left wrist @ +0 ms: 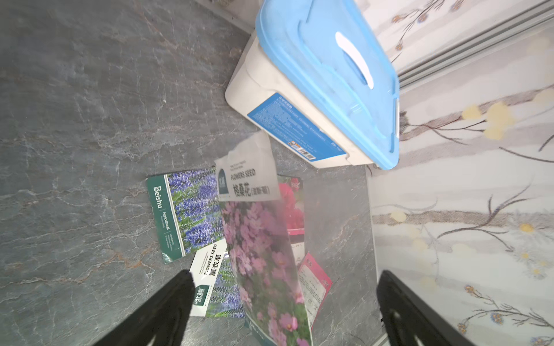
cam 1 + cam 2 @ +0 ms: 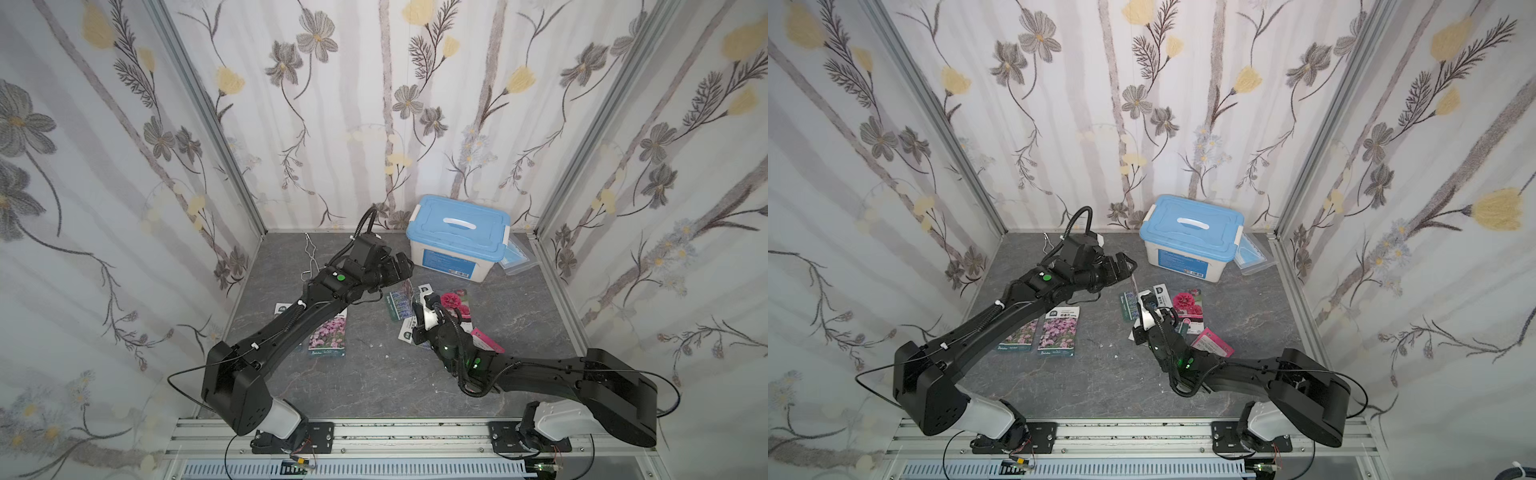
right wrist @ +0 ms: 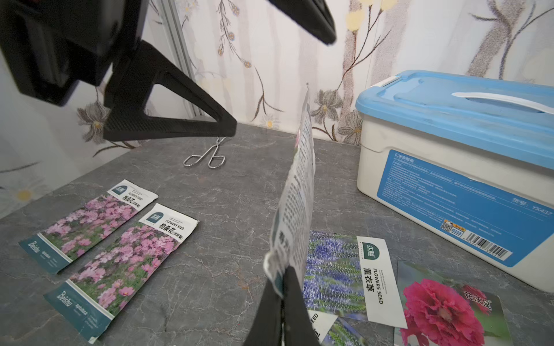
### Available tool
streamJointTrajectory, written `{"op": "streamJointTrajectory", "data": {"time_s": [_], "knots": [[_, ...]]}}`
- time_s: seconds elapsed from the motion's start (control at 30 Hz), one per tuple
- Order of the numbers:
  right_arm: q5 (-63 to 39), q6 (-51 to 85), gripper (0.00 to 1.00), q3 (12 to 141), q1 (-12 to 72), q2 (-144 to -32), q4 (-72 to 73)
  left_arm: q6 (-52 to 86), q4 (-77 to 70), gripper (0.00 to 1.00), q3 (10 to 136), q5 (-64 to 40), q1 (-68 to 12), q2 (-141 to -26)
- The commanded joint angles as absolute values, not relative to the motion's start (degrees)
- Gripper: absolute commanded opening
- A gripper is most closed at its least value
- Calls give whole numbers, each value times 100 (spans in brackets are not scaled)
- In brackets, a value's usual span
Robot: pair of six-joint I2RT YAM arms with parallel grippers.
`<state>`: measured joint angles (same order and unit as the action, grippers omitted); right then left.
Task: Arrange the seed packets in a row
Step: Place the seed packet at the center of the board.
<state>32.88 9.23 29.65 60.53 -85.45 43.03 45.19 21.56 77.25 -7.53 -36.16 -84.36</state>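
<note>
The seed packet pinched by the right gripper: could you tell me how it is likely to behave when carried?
Probably thin and floppy: the held packet bends and curls above the right gripper. Likely very light, since a pinch at one end holds it upright. Its face looks glossy in the left wrist view, so it may slip.

Two pink-flower packets (image 3: 120,248) flat (third packet (image 3: 298,197) upright)
</note>
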Motion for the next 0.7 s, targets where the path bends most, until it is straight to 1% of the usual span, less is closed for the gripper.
{"op": "streamJointTrajectory", "data": {"time_s": [0.0, 0.13, 0.2, 0.33, 0.5, 0.67], "knots": [[2956, 1479, 0, 2634, 5857, -8038, 4399, 4439, 1993, 100, 7741, -722, -3512, -8260], [1636, 2126, 0, 2215, 5261, -7126, 4133, 4485, 1623, 100, 7270, -888, -3308, -7892], [1196, 2374, 0, 2145, 5067, -6787, 4003, 4594, 1222, 99, 6891, -1007, -3240, -7688], [516, 3105, 0, 2101, 4610, -6172, 3892, 4933, 198, 94, 6141, -1315, -3237, -7453], [-235, 4102, 0, 2080, 4017, -5821, 4126, 5518, -1075, 91, 5478, -1587, -3251, -7428], [-712, 4866, 0, 2269, 3735, -5995, 4376, 6064, -2284, 89, 5136, -1801, -3338, -7679]]}}
